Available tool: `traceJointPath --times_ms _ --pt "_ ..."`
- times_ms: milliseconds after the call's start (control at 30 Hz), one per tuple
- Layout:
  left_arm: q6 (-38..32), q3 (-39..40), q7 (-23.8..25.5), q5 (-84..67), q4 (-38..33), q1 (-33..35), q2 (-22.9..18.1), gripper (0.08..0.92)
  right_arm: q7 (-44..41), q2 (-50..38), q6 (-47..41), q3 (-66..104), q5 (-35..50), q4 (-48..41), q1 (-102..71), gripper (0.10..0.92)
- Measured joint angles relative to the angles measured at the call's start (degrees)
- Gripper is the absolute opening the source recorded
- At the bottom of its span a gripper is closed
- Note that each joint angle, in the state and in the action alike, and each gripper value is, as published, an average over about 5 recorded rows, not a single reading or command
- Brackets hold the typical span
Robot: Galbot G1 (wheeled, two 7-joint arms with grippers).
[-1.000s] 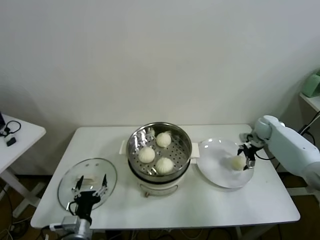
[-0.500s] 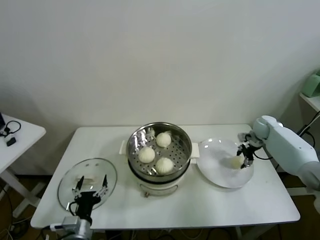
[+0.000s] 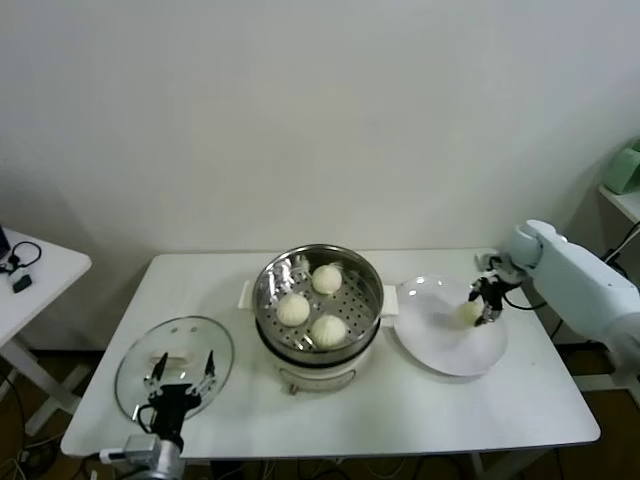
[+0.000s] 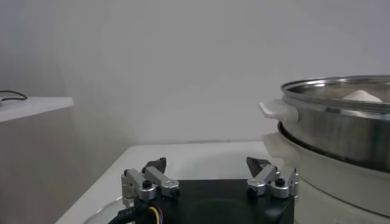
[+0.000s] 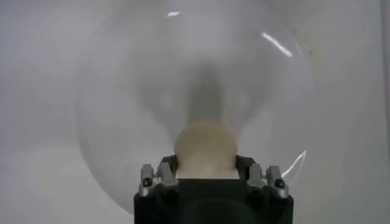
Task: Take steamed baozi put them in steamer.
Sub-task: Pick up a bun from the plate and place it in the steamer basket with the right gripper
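Your right pincer (image 3: 478,306) grips the last baozi (image 3: 470,311) above the plate (image 3: 440,350), steamer (image 3: 318,290) has room w/ 3 in; left pincer (image 3: 180,377) parked wide over the lid (image 3: 135,365).

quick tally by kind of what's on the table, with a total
baozi: 4, with 3 in the steamer at, and 1 in the right hand over the plate
steamer: 1
white plate: 1
glass lid: 1
total: 7

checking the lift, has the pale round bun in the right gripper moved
Yes: the pale round bun, held by the right gripper, has risen slightly toward the flat white plate's far rim.
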Motion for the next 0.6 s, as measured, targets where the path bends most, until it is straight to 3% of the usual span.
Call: traceJointPath --times_ms 600 --pt "-0.67 1.8 0.23 1.08 -1.84 0.62 1.62 0.823 2.87 2.6 -10.98 -33.94 39.86 15.8 31.44 0.617"
